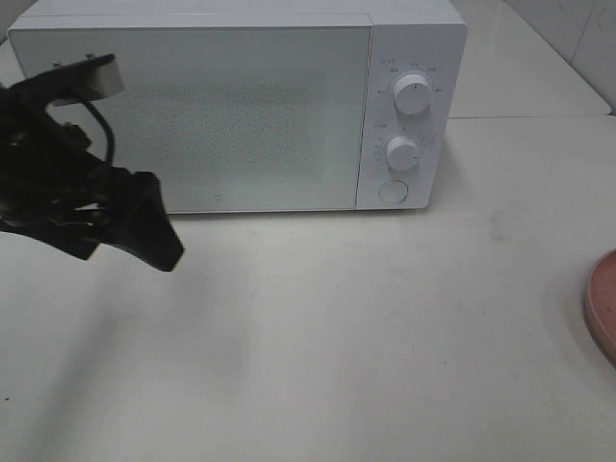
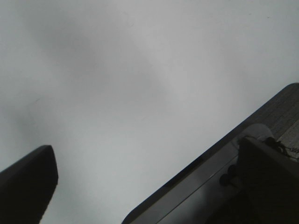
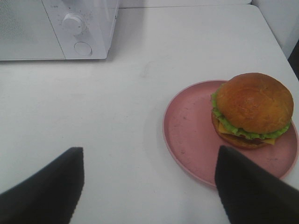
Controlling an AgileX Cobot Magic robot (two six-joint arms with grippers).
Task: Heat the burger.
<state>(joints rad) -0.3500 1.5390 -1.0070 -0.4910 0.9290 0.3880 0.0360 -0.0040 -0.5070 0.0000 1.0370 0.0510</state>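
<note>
The burger point(image 3: 252, 108) sits on the pink plate point(image 3: 187, 135), near the tabletop's right edge. It looks soft and stacked; take the plate rim instead. Both pincers stand apart, empty: left pincer point(image 1: 130, 217), right pincer point(image 3: 149, 186).

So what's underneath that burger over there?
The burger sits on a pink plate, off toward one side rather than centred. The plate rests on the white table. The part of the plate under the bun is covered.
</note>
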